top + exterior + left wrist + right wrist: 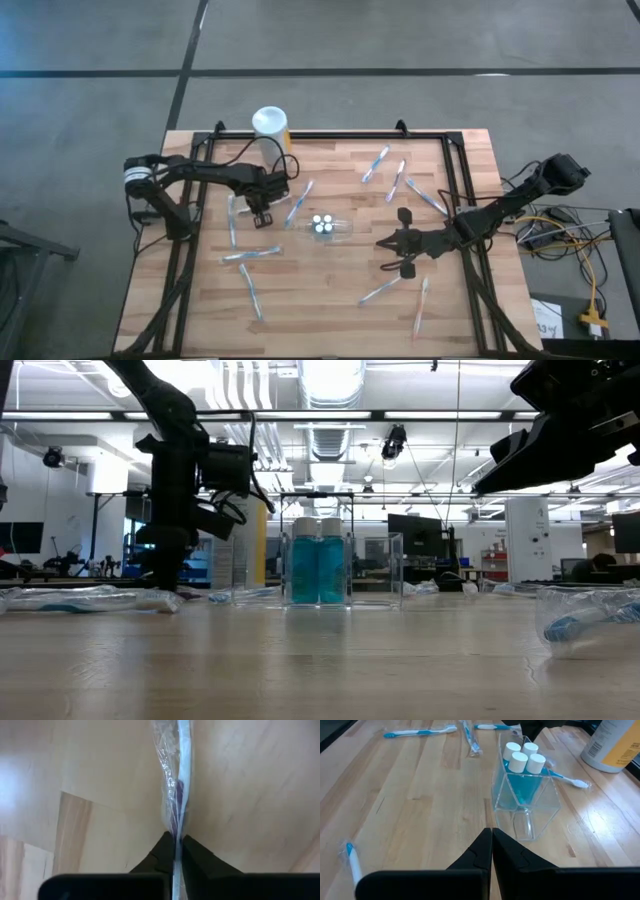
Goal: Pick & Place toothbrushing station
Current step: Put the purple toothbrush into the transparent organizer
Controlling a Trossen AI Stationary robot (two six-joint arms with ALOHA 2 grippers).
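In the high view, the left gripper [262,212] sits at the left-centre of the wooden table [330,300], beside the clear cup [325,226] at mid-table, which holds 4 white-capped tubes [321,224]. Thin toothbrushes lie scattered: 1 just right of the gripper [298,203], others at the left [250,256] and near the right rear [376,164]. A white canister with a yellow label [270,126] stands at the rear edge. The right gripper [395,243] waits right of centre, closed and empty. In the low view, the cup [343,569] is square-walled, transparent and rigid; the tubes [318,565] are teal and smooth. The left gripper [215,510] hangs low to the cup's left. Wrapped brushes [95,599] lie flat in crinkled film. In the left wrist view, the fingers [160,852] are pinched together on a light-blue toothbrush handle [184,780] in glossy, wrinkled wrapping, which runs straight away from them over the smooth planks. In the right wrist view, the right gripper [491,839] is shut on nothing and faces the cup [525,795], with 1 brush [564,777] just behind the cup. Judgement: the grasp step is in hand. The next move calls for a lift without slippage of the slick film, then a carry to the cup and an end-first lowering beside the tubes.
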